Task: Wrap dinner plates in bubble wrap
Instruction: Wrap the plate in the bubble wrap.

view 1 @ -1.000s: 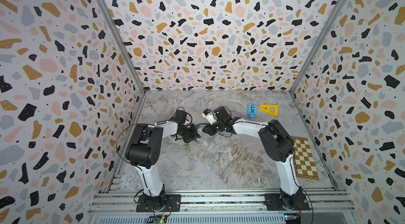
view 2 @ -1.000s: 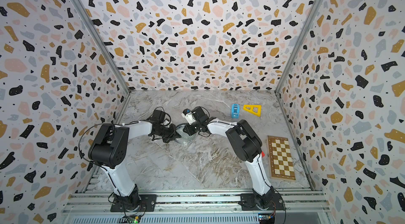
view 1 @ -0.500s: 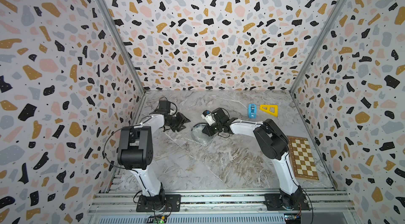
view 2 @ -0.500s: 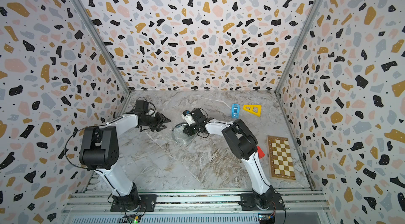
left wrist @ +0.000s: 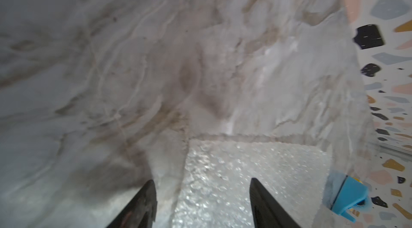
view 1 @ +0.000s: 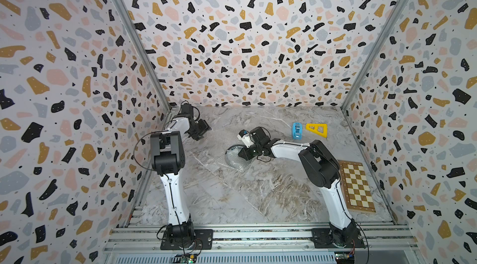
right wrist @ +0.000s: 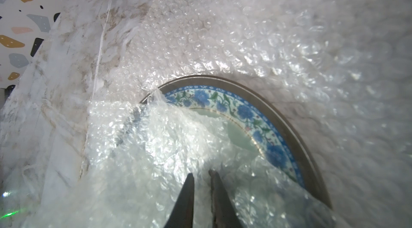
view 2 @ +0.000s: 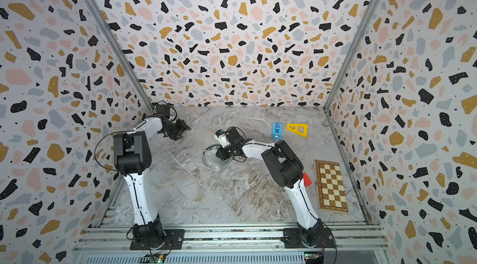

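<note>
Marble table (view 1: pixel 258 193) is carrying everything. The bubble wrap (right wrist: pixel 245 37) is lying flat on it toward the back. The dinner plate (right wrist: pixel 243 113) is sitting face-up on the sheet. One flap is lying bunched over roughly half the plate, leaving the floral band and dark rim bare on the other side.

My right gripper (right wrist: pixel 201 172) is hanging over that flap with its jaws nearly together, and I am judging that it is pinching a fold of it. My left gripper (left wrist: pixel 200 180) is hovering with jaws apart and holding nothing. It is over a corner of the sheet, well apart from the plate.

Step in hand, as I am reading it: folding the wrap across.
- Right: I am aiming to pull the flap low and taut over the face without dragging the plate.
- Left: I am aiming to take the corner by the film alone and carry it over the bare rim.

Counting:
- one table
- one sheet
- one chessboard (view 1: pixel 357 186)
- one plate
- two grippers
- one yellow triangle (view 1: pixel 317 129)
- one blue piece (view 1: pixel 296 130)
</note>
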{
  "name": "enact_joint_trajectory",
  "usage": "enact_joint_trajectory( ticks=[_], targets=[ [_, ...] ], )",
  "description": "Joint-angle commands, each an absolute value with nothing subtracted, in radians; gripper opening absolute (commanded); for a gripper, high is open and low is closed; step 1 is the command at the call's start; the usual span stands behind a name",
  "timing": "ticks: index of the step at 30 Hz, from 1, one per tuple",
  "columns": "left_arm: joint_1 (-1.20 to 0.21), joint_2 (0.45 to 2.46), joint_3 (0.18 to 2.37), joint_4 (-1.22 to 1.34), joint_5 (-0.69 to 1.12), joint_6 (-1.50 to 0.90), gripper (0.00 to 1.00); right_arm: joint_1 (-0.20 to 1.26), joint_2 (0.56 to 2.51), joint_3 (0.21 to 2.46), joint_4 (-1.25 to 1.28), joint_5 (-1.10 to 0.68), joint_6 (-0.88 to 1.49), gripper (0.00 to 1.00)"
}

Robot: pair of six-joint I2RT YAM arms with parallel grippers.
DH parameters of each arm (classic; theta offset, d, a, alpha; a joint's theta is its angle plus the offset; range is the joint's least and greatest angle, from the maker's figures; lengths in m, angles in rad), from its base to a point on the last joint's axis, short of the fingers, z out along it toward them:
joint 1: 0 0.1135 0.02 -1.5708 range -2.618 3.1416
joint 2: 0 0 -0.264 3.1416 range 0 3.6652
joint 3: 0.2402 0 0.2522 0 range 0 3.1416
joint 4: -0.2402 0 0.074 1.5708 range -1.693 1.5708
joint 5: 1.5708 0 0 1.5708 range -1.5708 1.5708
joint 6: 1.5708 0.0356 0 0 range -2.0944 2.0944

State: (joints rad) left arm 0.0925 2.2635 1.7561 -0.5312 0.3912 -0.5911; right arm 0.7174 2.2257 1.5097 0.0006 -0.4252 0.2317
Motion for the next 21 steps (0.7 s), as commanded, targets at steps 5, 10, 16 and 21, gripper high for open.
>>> enact_joint_trajectory(
  ticks=[5, 10, 16, 21],
  targets=[
    [0.054, 2.317, 1.783, -0.606, 0.342, -0.597, 0.62, 0.710, 2.243, 1.517, -0.057, -0.420, 0.241, 0.18],
    [0.007, 2.328, 1.754, -0.599, 0.364, -0.612, 0.53, 0.708, 2.240, 1.509, -0.058, -0.417, 0.236, 0.17],
    [-0.011, 2.326, 1.716, -0.581, 0.346, -0.609, 0.42, 0.706, 2.232, 1.496, -0.046, -0.434, 0.239, 0.17],
    [-0.011, 2.279, 1.699, -0.560, 0.342, -0.613, 0.21, 0.704, 2.224, 1.488, -0.042, -0.436, 0.237, 0.17]
  ],
)
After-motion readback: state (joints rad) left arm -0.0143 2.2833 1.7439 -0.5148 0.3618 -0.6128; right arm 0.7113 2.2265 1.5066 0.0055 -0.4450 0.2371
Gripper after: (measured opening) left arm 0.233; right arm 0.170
